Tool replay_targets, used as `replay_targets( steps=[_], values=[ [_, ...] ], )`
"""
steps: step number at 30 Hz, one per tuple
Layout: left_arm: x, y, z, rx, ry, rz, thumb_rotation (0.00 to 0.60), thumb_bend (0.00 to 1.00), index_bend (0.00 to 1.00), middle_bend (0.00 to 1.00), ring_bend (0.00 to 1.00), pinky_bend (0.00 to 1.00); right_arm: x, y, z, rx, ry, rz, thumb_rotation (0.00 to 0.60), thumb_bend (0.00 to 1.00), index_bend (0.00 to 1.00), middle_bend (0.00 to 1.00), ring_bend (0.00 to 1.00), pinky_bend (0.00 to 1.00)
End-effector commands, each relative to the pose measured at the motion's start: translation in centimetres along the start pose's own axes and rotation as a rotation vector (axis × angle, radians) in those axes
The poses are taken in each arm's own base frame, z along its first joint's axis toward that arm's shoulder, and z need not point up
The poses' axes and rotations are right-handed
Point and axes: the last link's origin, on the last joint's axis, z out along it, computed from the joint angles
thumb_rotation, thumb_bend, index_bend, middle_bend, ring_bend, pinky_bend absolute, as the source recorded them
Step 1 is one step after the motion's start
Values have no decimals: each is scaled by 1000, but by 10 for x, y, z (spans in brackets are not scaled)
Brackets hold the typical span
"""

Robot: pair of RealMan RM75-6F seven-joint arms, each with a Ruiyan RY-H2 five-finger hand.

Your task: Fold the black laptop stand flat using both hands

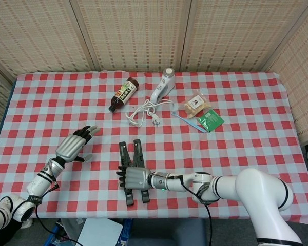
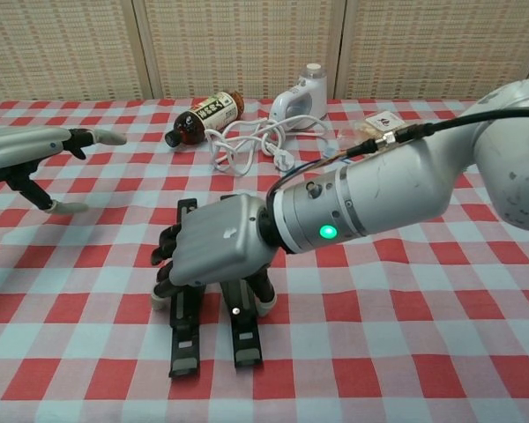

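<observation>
The black laptop stand [image 1: 138, 152] lies flat on the checked cloth near the table's front edge, its two long bars [image 2: 184, 348] almost parallel. My right hand [image 1: 135, 178] rests over its middle. In the chest view this right hand [image 2: 216, 251] has fingers curled over the left bar and the thumb against the right bar, gripping both. My left hand [image 1: 73, 146] hovers to the left of the stand, apart from it. Its fingers [image 2: 79, 137] are stretched out and it holds nothing.
A brown bottle [image 1: 123, 94] lies on its side at the back. Beside it is a white device [image 1: 161, 88] with a coiled cable [image 1: 143, 111]. A snack packet [image 1: 196, 104] and a green sachet [image 1: 210, 120] lie to the back right. The table's front edge [image 1: 159, 215] is just in front of the stand.
</observation>
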Motion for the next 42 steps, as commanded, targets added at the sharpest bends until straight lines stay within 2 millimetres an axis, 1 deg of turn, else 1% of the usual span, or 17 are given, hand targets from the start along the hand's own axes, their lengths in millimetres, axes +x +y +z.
replay_targets(
  steps=[1, 8, 13, 16, 18, 19, 20, 21, 22, 23, 24, 28, 33, 35, 38, 40, 42],
  values=[
    [-1, 0, 0, 0, -2, 1, 600, 282, 0, 0, 0, 178, -2, -1, 1, 3, 18, -3, 600, 135, 192, 233, 0, 0],
    [-1, -1, -1, 2, 0, -1, 600, 282, 0, 0, 0, 178, -4, -1, 1, -6, 59, -4, 600, 200, 304, 315, 2, 0],
    [-2, 0, -1, -1, -2, 0, 600, 282, 0, 0, 0, 178, -4, -1, 1, -12, 94, 7, 600, 229, 384, 378, 51, 0],
    [-2, 0, -1, -3, -3, 2, 600, 282, 0, 0, 0, 178, -4, 0, 1, -15, 106, 8, 600, 234, 396, 387, 60, 0],
    [-1, 1, 0, -3, -2, 2, 600, 282, 0, 0, 0, 178, -5, 1, 0, -18, 102, 3, 600, 233, 389, 360, 61, 0],
    [0, 1, 0, -3, 0, 1, 600, 282, 0, 0, 0, 178, -6, 1, -1, -23, 95, 2, 600, 223, 342, 303, 57, 0],
    [0, 1, -1, -3, 0, 1, 600, 282, 0, 0, 0, 178, -6, 2, -2, -29, 90, 3, 600, 206, 239, 218, 37, 0],
    [1, 1, -1, -3, 2, 2, 600, 282, 0, 0, 0, 178, -6, 3, -3, -37, 89, 6, 600, 193, 165, 167, 24, 0],
    [3, 0, -1, -3, 5, 3, 600, 282, 0, 0, 0, 178, -6, 3, -5, -50, 92, 17, 600, 173, 59, 89, 5, 0],
    [4, 0, -1, -1, 10, 2, 600, 282, 0, 0, 0, 178, -6, 3, -7, -61, 100, 28, 600, 158, 12, 40, 0, 0],
    [5, 0, -2, 1, 15, -1, 600, 282, 0, 0, 0, 178, -5, 4, -9, -77, 110, 36, 600, 146, 0, 17, 0, 0],
    [9, -2, -5, 28, 42, -4, 600, 282, 0, 0, 0, 178, -5, 11, -26, -163, 146, 113, 600, 80, 0, 0, 0, 0],
    [15, -6, -11, 80, 83, 8, 600, 282, 0, 0, 0, 178, -13, 23, -60, -304, 187, 182, 600, 78, 0, 0, 0, 0],
    [18, -8, -14, 103, 91, 2, 600, 282, 0, 0, 0, 179, -18, 25, -78, -376, 206, 211, 600, 90, 0, 0, 0, 0],
    [22, -13, -20, 137, 98, 10, 600, 282, 0, 0, 0, 178, -25, 25, -105, -487, 239, 242, 600, 145, 0, 33, 0, 0],
    [24, -16, -25, 160, 103, 16, 600, 282, 0, 0, 0, 178, -29, 22, -122, -557, 254, 265, 600, 186, 2, 61, 0, 2],
    [25, -20, -32, 191, 112, 6, 600, 282, 0, 0, 0, 178, -35, 18, -142, -633, 275, 300, 600, 199, 14, 74, 0, 14]
  ],
)
